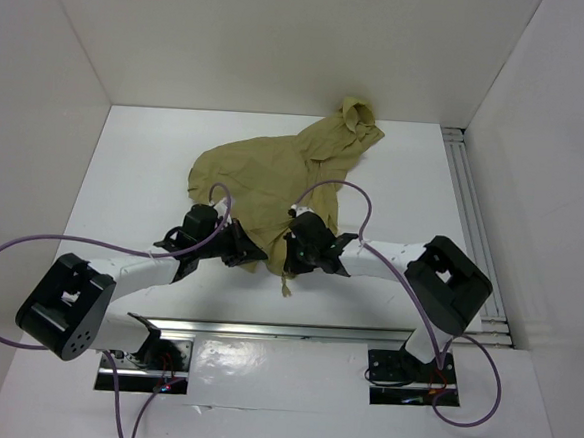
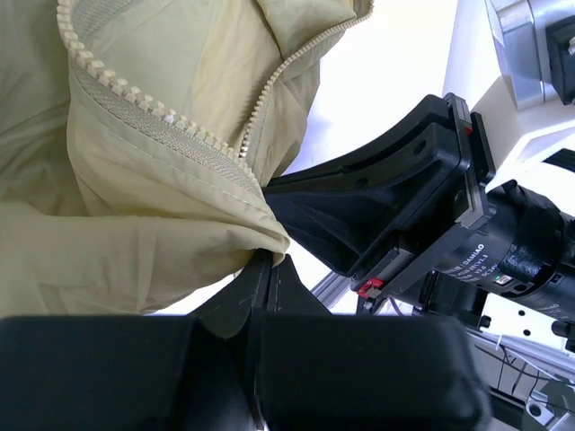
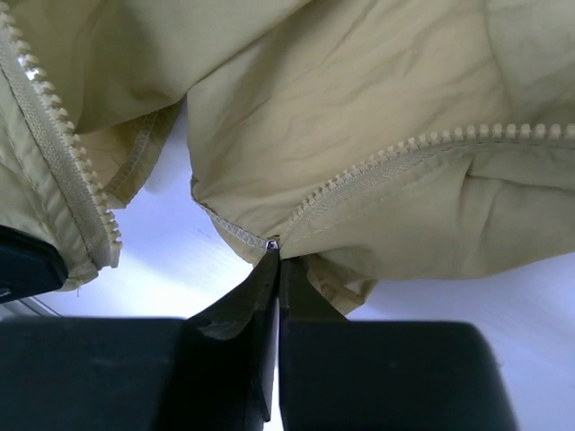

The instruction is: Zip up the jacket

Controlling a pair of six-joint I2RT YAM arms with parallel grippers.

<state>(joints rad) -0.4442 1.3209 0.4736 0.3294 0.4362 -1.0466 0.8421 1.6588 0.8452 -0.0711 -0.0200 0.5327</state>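
The khaki-yellow jacket point(image 1: 275, 173) lies crumpled on the white table, its hood toward the back. Its front is open: two separate rows of zipper teeth show in the left wrist view point(image 2: 153, 117). My left gripper point(image 1: 242, 248) is shut on the jacket's bottom hem corner point(image 2: 265, 242). My right gripper point(image 1: 292, 254) is shut on the other bottom corner, right at the lower end of a zipper row point(image 3: 274, 242), where a small metal end piece shows. Both grippers sit close together at the jacket's near edge.
The right arm's black gripper body point(image 2: 404, 206) sits just right of the left fingers. A metal rail point(image 1: 284, 331) runs along the near table edge and another rail point(image 1: 472, 222) along the right side. White walls enclose the table.
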